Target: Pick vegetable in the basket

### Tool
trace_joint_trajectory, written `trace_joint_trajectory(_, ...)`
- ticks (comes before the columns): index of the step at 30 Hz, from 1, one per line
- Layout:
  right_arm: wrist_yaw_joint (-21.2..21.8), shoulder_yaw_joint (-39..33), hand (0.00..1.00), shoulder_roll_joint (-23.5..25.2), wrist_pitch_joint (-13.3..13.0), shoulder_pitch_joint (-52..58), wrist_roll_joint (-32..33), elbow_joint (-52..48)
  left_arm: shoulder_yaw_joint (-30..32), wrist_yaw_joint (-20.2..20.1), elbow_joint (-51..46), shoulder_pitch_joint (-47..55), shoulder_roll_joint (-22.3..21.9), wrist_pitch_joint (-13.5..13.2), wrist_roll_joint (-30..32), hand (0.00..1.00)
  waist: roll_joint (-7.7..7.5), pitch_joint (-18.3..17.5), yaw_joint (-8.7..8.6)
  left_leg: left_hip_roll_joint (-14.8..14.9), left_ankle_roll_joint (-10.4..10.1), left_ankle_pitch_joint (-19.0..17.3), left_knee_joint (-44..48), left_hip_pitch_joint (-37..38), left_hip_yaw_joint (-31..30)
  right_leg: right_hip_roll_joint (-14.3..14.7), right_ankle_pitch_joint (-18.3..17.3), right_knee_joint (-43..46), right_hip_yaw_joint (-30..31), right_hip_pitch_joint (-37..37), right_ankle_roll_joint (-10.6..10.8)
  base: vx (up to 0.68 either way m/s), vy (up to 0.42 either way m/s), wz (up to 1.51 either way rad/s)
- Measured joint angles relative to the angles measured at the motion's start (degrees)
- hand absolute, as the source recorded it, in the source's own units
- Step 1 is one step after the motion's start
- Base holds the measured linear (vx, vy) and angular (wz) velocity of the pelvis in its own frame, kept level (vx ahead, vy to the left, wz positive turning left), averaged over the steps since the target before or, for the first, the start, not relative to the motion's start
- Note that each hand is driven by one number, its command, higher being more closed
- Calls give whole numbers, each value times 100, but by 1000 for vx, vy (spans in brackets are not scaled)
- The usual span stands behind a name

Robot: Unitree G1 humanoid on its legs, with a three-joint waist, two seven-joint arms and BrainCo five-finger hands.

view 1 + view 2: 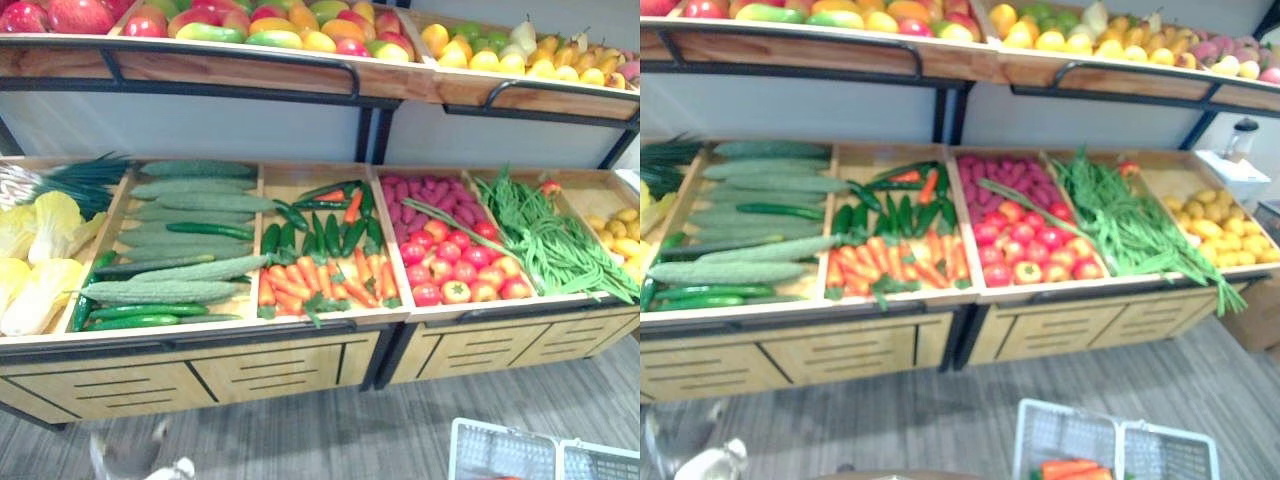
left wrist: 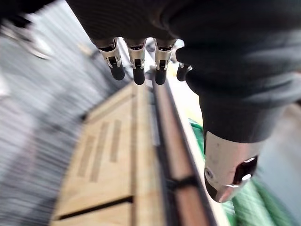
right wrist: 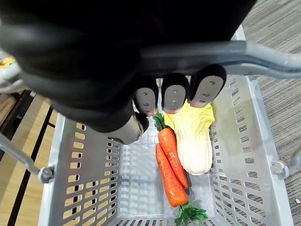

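My right hand (image 3: pixel 174 96) has its fingers curled round the grey handle (image 3: pixel 263 59) of a white plastic basket (image 3: pixel 84 179). In the basket lie two orange carrots (image 3: pixel 170 160) and, beside them, a pale yellow cabbage (image 3: pixel 194 141). From the head, the basket (image 1: pixel 1110 450) sits low at the right, on the floor side of the stall, with an orange carrot (image 1: pixel 1070 468) showing inside. My left hand (image 2: pixel 137 66) hangs with relaxed fingers and holds nothing, close to the stall's wooden front edge (image 2: pixel 176 155).
The lower shelf holds bins of cucumbers (image 1: pixel 190 230), carrots and green peppers (image 1: pixel 320 270), tomatoes (image 1: pixel 460 265), green beans (image 1: pixel 545 235) and yellow cabbages (image 1: pixel 40 250). A fruit shelf (image 1: pixel 250 25) runs above. Grey floor (image 1: pixel 330 430) lies in front.
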Motion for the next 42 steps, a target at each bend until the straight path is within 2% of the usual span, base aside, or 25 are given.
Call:
trace_joint_trajectory(3,-40,-173,100,58,0,-6,7,37,307,-220,1229,19,-21,21,-403,0,63,-16,0,-3,-1,-1,0,-28,-6,1,-4,-17,-14,-9,-8,5,0,1)
trace_joint_trajectory(7,-46,-208,100,33,-1,-111,7,316,314,-704,2145,27,-47,201,-175,0,145,-66,-14,-6,3,-13,0,-48,-6,6,-12,-50,-9,-22,-27,16,-1,-1)
trace_joint_trajectory(11,35,-170,100,7,-3,-209,6,544,265,-963,2530,22,-41,212,-90,0,219,-100,-31,-6,3,-46,0,-36,12,14,10,-100,31,-17,-60,43,-5,-6)
trace_joint_trajectory(15,94,67,100,-2,0,-263,-1,683,-41,-1199,2758,9,-16,205,-90,0,273,-103,-30,0,-7,-122,0,56,142,20,-1,-115,164,-14,-77,50,-6,-16)
trace_joint_trajectory(22,125,260,100,-136,0,-296,0,789,-677,-1387,2961,3,20,167,-93,0,250,-35,-44,-4,-59,-246,37,283,368,20,-11,-95,419,31,-82,52,-2,-19)
trace_joint_trajectory(24,132,258,100,-143,1,-342,1,838,-765,-1449,2985,14,64,164,-95,0,212,14,-42,8,-49,-420,226,343,480,12,-59,-12,556,45,-83,53,10,-30)
trace_joint_trajectory(28,145,211,100,-114,-7,-373,167,731,-1138,-1456,2979,-55,161,94,-91,0,165,353,-85,101,-44,-1266,1582,166,524,-82,-439,638,823,-16,-121,12,22,-31)
trace_joint_trajectory(30,146,179,100,-114,-8,-323,278,456,-1370,-1459,2969,-91,148,76,-90,0,300,446,-171,360,-4,-1774,2524,-193,600,13,-440,1094,920,-278,-81,-14,60,-63)
trace_joint_trajectory(32,155,186,100,-6,-27,-344,383,174,-1395,-1451,2968,-128,124,75,-90,0,428,540,-177,737,-6,-2062,2958,-261,973,263,-117,1600,1009,-749,-265,-105,82,-120)
trace_joint_trajectory(33,156,188,100,92,-38,-325,399,-3,-1396,-1449,2951,-189,135,76,-88,0,477,572,-185,955,-18,-2155,3038,-264,1274,442,312,1563,994,-936,-326,-170,125,-138)
trace_joint_trajectory(34,161,193,100,184,-40,-337,403,-102,-1392,-1454,2924,-266,144,76,-84,0,484,590,-186,1052,68,-2156,2994,-232,1529,548,737,1320,936,-1097,-361,-203,123,-178)
trace_joint_trajectory(35,158,220,100,258,-39,-412,399,-169,-1378,-1471,2898,-297,131,59,-46,0,608,625,-158,1270,266,-2025,2809,-116,1997,638,1173,941,783,-1081,-491,-169,96,-149)
trace_joint_trajectory(36,170,273,100,316,-34,-437,402,-202,-1377,-1475,2851,-318,152,37,-6,0,554,662,-203,1283,275,-1930,2700,-68,2256,562,903,1446,477,-1205,-634,-152,57,-149)
trace_joint_trajectory(37,163,273,100,408,-24,-353,439,-234,-1401,-1506,2719,-383,158,0,92,0,455,676,-221,1262,289,-1831,2578,30,2633,263,260,2706,-104,-1409,-887,-98,50,-137)
trace_joint_trajectory(38,160,273,100,409,-13,-293,450,-202,-1462,-1534,2663,-377,168,0,103,0,410,705,-152,1249,307,-1777,2510,256,3044,-38,107,3589,-434,-1383,-1002,-60,37,-142)
trace_joint_trajectory(39,157,286,100,390,-4,-247,450,-189,-1520,-1543,2642,-367,175,-4,103,0,409,706,-151,1260,326,-1764,2512,328,3224,-176,117,3817,-523,-1298,-1033,-62,-24,-174)
trace_joint_trajectory(40,152,407,100,295,1,-238,448,-104,-1580,-1561,2621,-336,191,-2,101,0,405,703,-186,1352,331,-1768,2655,420,3703,-501,137,3892,-741,-1088,-1007,-80,-65,-151)
trace_joint_trajectory(41,158,428,100,254,-1,-293,446,42,-1611,-1565,2645,-333,224,0,98,0,388,705,-178,1387,333,-1767,2718,423,3841,-503,85,3751,-839,-1137,-929,-161,-145,-207)
trace_joint_trajectory(42,168,417,100,191,6,-399,447,337,-1664,-1605,2970,-569,352,4,84,0,355,758,-180,1305,660,-1627,2511,437,4071,-188,38,2973,-1186,-1046,-1056,-246,-155,-179)
